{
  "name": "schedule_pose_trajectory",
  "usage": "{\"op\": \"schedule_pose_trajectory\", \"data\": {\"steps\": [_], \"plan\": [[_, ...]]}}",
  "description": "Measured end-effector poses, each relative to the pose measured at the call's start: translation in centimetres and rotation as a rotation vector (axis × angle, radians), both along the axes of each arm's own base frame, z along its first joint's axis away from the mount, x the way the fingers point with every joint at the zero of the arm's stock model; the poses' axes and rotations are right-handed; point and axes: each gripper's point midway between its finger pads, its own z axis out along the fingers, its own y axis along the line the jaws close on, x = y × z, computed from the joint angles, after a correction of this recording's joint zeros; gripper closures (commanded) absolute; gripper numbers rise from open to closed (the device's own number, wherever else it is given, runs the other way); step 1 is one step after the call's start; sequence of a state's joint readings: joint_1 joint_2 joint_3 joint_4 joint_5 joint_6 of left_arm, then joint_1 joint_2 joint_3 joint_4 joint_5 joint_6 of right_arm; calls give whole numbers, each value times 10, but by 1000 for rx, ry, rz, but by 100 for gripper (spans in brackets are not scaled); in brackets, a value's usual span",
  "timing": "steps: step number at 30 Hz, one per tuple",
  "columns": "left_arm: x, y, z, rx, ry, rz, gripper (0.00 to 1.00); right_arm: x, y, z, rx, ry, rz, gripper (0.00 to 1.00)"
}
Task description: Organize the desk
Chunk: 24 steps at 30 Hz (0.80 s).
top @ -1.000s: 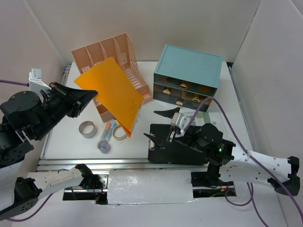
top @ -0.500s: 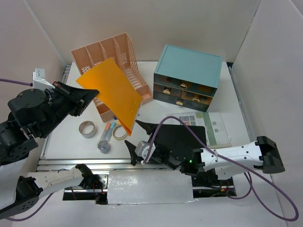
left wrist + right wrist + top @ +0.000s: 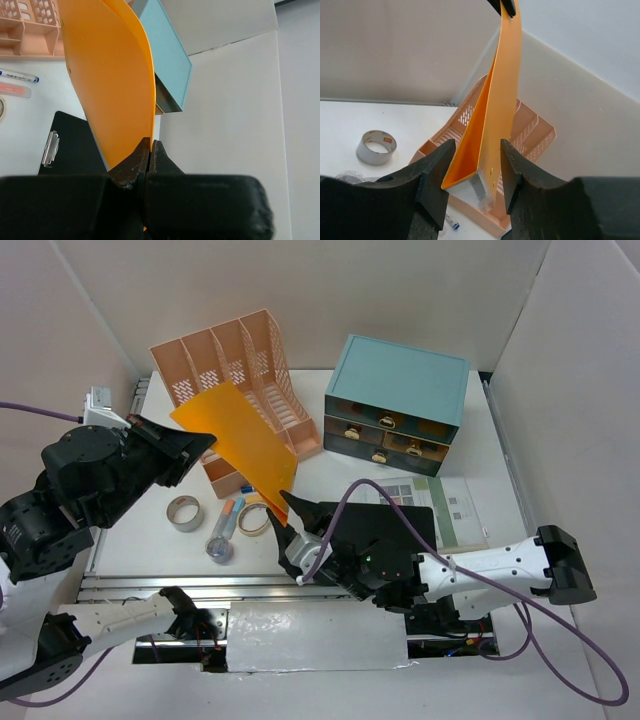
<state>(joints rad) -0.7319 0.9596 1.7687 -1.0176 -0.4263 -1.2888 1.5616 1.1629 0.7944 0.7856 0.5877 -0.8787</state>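
— Orange folder (image 3: 240, 445) is hanging in the air btw your two arms, over the left-centre part of the desk (image 3: 130, 540). Your left gripper (image 3: 150, 143) is pinching its top edge, jaws tight together on the sheet.

— And the right one?

— Your right gripper (image 3: 477, 145) is straddling the folder's bottom corner, fingers (image 3: 437, 175) standing apart on either side. Can't tell whether they're pressing on it.

— Any labels or writing?

— You're looking at a grey tape roll (image 3: 376, 147) w/ red print inside its core, too small to read. By the organizer's base, a pen (image 3: 17, 77) is showing blue lettering, also illegible. A green-and-white booklet (image 3: 455, 508) is lying just right of the black clipboard (image 3: 75, 145), and its print is too fine to make out.

— Surface and room?

— You're working on a white, flat top. Aluminium rails (image 3: 150, 585) are running along its near and left edges, and white panel walls (image 3: 330, 290) are closing it in. At the back left, the pink file organizer (image 3: 235, 355) is standing w/ its slots up. Next to it, the teal drawer cabinet (image 3: 398, 390) is facing you w/ gold-coloured pulls. A 2nd tape roll (image 3: 253, 521) is lying near the grey one. A silver foil patch (image 3: 315, 635) is covering the near edge btw your arm bases.
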Motion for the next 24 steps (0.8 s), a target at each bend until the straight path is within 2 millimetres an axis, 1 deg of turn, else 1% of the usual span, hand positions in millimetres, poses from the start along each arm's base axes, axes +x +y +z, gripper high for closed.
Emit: {"op": "schedule_pose_trajectory", "data": {"steps": [1, 3, 4, 5, 7, 8, 9, 13, 14, 15, 16, 17, 19, 21, 22, 24], "plan": [[0, 0, 0, 0, 0, 0, 100, 0, 2, -1, -9, 0, -1, 51], [0, 0, 0, 1, 0, 0, 100, 0, 6, -2, -22, 1, -3, 52], [0, 0, 0, 2, 0, 0, 100, 1, 7, -3, -28, 1, -4, 59], [0, 0, 0, 2, 0, -1, 100, 1, 8, -5, -37, -1, -7, 63], [0, 0, -1, 4, 1, -1, 100, 2, 10, -8, -54, -2, -15, 77], [1, 0, -1, 4, 0, 0, 100, 3, 11, -9, -63, -2, -23, 86], [1, 0, -1, 6, 0, 2, 100, 3, 11, -9, -65, 1, -27, 100], [2, 3, -1, 14, -1, 17, 100, 6, 11, -8, -69, 5, -50, 100], [2, 3, -1, 14, -4, 19, 92, 7, 10, -7, -69, 8, -53, 100], [2, 4, -1, 17, -6, 21, 46, 7, 10, -6, -65, 15, -54, 100], [3, 6, -1, 34, -14, 23, 18, 8, 10, -4, -60, 27, -57, 100], [4, 6, 1, 34, -24, 28, 1, 8, 11, -1, -51, 44, -57, 100], [5, 9, 10, 53, -71, 28, 0, 11, 11, 8, -28, 83, -67, 100], [5, 16, 17, 83, -117, 44, 0, 17, 9, 18, 12, 123, -82, 100], [4, 22, 21, 100, -137, 61, 1, 20, 8, 22, 29, 141, -88, 100], [0, 42, 29, 133, -182, 115, 0, 34, 5, 29, 54, 184, -114, 100]]}}
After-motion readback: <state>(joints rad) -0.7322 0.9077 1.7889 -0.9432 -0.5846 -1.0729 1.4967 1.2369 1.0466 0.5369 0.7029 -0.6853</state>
